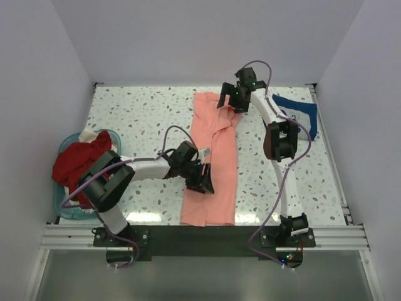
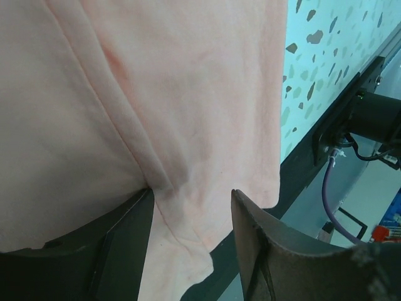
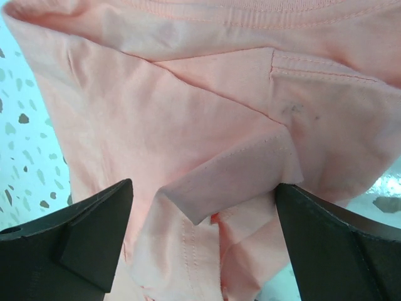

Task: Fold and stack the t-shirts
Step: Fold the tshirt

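The salmon-pink t-shirt (image 1: pixel 219 157) lies down the middle of the table as a long narrow strip. My left gripper (image 1: pixel 203 179) sits over the middle of the strip's width near the front. In the left wrist view the left gripper (image 2: pixel 192 194) is open, its fingers apart over a crease in the pink cloth (image 2: pixel 188 94). My right gripper (image 1: pixel 232 103) hovers at the shirt's far end. There the right gripper (image 3: pixel 203 185) stands wide open over a folded-in sleeve (image 3: pixel 232 175), gripping nothing. A navy blue t-shirt (image 1: pixel 299 113) lies folded at the back right.
A teal basket (image 1: pixel 64 204) stands at the left table edge, holding a dark red shirt (image 1: pixel 78 163) and a cream one (image 1: pixel 94 133). The metal rail (image 1: pixel 351 237) with both arm bases runs along the near edge. White walls close in the table.
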Robot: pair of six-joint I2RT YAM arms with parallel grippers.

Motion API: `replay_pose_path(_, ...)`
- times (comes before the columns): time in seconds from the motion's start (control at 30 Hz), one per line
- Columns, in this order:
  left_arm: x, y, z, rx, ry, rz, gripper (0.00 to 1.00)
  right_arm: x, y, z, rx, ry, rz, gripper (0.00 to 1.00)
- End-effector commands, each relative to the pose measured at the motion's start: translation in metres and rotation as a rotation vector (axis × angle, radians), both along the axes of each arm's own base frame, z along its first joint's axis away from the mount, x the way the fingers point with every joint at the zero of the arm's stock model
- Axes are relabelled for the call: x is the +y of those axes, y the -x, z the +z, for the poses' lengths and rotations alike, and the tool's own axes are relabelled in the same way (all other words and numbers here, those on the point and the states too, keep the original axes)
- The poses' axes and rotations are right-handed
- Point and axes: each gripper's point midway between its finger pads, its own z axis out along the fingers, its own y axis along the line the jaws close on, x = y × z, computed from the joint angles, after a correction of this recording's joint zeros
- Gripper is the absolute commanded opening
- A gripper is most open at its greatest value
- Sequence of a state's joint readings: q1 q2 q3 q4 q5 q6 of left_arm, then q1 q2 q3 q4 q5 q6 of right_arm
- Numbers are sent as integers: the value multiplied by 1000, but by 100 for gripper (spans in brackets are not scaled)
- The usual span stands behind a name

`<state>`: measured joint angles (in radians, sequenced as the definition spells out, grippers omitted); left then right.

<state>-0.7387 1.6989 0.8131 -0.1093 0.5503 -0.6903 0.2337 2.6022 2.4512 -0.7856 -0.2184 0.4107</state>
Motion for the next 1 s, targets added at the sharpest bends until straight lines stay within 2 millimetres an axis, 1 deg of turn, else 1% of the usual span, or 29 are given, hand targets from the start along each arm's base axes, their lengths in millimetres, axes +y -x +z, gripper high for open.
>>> replay_pose_path(0.0,-21,-3,0,-33,9,-31,58,16,-23,45,-147,-81,40,99)
replay_pose_path(0.03,-25,-6,4,-47,14,-33,58,16,-23,50,-159,-85,42,99)
replay_pose_path(0.07,-31,-8,10,-63,27,-40,58,16,-23,64,-184,-91,47,99)
replay_pose_path(0.13,-34,-11,18,-84,34,-30,58,15,-23,78,-211,-93,52,99)
replay_pose_path(0.17,-35,-14,22,-95,39,-23,58,14,-21,98,-243,-95,55,99)
replay_pose_path(0.2,-36,-15,32,-113,53,-22,58,13,-20,106,-259,-89,59,99)
replay_pose_path(0.23,-36,-18,36,-127,53,-12,59,10,-18,110,-262,-81,55,99)
replay_pose_path(0.27,-36,-20,41,-138,52,-6,60,6,-15,132,-297,-77,52,99)
replay_pose_path(0.3,-36,-21,53,-162,69,-3,60,-1,-13,137,-307,-43,47,99)
replay_pose_path(0.37,-34,-25,66,-195,66,15,62,-10,-3,145,-308,0,36,99)
replay_pose_path(0.4,-33,-26,78,-219,78,21,62,-16,3,164,-337,25,27,99)
replay_pose_path(0.43,-30,-30,83,-239,71,37,63,-26,8,161,-325,70,2,99)
replay_pose_path(0.47,-26,-28,84,-241,56,42,63,-31,13,164,-321,87,-6,99)
replay_pose_path(0.5,-23,-27,93,-261,62,50,63,-36,22,167,-310,103,-13,99)
replay_pose_path(0.53,-18,-29,93,-272,43,69,64,-41,36,169,-291,117,-20,98)
replay_pose_path(0.57,-10,-24,88,-258,13,80,64,-43,45,170,-280,120,-19,98)
replay_pose_path(0.6,-4,-23,92,-269,9,93,64,-45,63,147,-202,130,-13,97)
replay_pose_path(0.63,6,-20,82,-261,-28,112,64,-46,79,161,-208,120,-13,96)
replay_pose_path(0.67,12,-15,77,-246,-49,123,64,-45,92,155,-175,113,-3,95)
replay_pose_path(0.7,16,-13,79,-252,-46,133,64,-45,119,125,-79,129,14,94)
replay_pose_path(0.73,26,-5,65,-229,-73,138,64,-45,138,136,-86,121,20,93)
replay_pose_path(0.77,29,0,66,-222,-66,148,65,-43,155,127,-54,115,28,93)
replay_pose_path(0.8,33,4,61,-211,-72,153,65,-38,174,122,-30,113,48,92)
replay_pose_path(0.83,40,11,51,-189,-93,156,65,-40,206,91,62,130,62,91)
replay_pose_path(0.87,44,14,48,-178,-96,165,64,-40,225,100,48,120,70,91)
replay_pose_path(0.9,46,18,49,-180,-90,166,64,-34,247,92,82,121,89,90)
replay_pose_path(0.93,53,22,42,-168,-111,171,64,-39,278,81,121,127,94,89)
replay_pose_path(0.97,56,24,41,-168,-118,173,64,-40,296,76,149,128,100,89)
